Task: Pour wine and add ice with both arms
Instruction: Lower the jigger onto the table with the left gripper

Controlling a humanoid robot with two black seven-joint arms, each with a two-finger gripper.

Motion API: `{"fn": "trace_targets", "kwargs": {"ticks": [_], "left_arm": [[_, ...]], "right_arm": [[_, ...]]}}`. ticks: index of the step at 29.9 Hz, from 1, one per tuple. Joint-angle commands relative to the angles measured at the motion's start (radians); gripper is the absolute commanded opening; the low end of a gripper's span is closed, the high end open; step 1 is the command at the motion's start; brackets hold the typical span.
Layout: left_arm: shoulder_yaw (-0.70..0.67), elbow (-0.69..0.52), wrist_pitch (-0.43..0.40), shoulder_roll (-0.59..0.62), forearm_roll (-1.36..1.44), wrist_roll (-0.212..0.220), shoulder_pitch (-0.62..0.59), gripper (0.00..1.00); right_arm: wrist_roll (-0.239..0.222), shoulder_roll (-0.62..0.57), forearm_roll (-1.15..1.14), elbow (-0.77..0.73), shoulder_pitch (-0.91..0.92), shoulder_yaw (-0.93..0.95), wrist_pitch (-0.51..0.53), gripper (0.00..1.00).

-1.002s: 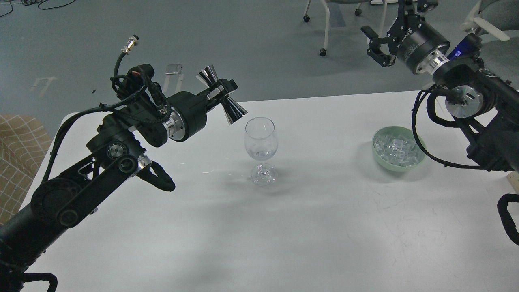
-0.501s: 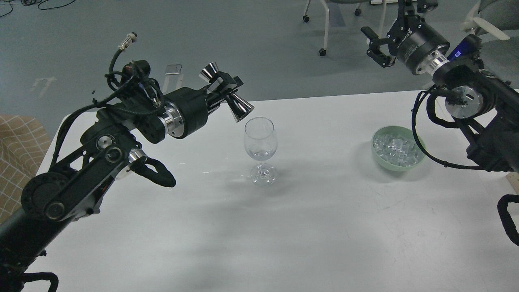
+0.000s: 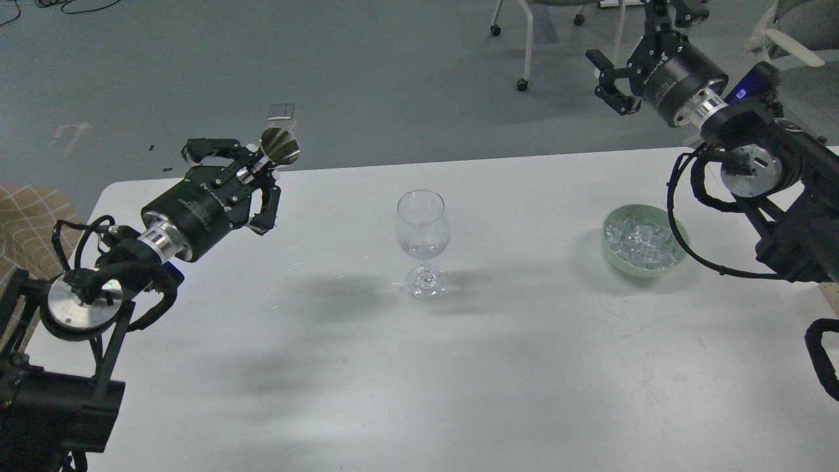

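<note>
A clear stemmed wine glass [image 3: 423,226] stands upright mid-table with a little liquid in its bottom. My left gripper [image 3: 246,176] hangs over the table's far left, well left of the glass, and is shut on a shiny steel jigger [image 3: 279,145], which I see end-on. A pale green bowl [image 3: 678,259] at the right holds the ice [image 3: 641,239], a heap of small clear cubes. My right gripper [image 3: 639,49] is open and empty, held high beyond the table's far edge, above and behind the bowl.
The white table [image 3: 459,367] has its far edge just behind the glass. Chair legs on castors [image 3: 522,84] stand on the grey floor beyond. A checked tan cushion [image 3: 26,223] sits off the table's left edge.
My left arm has swung back to the left, carrying the jigger away from above the glass rim and turning it end-on. My right arm has barely moved.
</note>
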Motion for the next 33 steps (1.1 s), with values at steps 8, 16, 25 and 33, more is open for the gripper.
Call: {"fn": "trace_targets", "kwargs": {"ticks": [8, 16, 25, 33], "left_arm": [[-0.137, 0.022, -0.041, -0.192, -0.074, 0.0, 0.193, 0.0], [-0.13, 0.14, -0.137, -0.234, -0.064, -0.019, 0.225, 0.0], [-0.136, 0.356, -0.215, -0.224, -0.06, -0.049, 0.139, 0.07], [-0.137, 0.38, -0.211, -0.192, -0.058, -0.053, 0.104, 0.23]], "right_arm": [[0.0, 0.004, 0.0, 0.001, -0.016, 0.0, 0.0, 1.0], [-0.002, 0.004, 0.0, 0.001, -0.018, 0.0, 0.0, 1.0], [-0.002, 0.004, 0.0, 0.001, -0.024, 0.0, 0.0, 1.0], [-0.002, 0.007, 0.0, 0.001, -0.025, 0.0, 0.0, 1.0]]}}
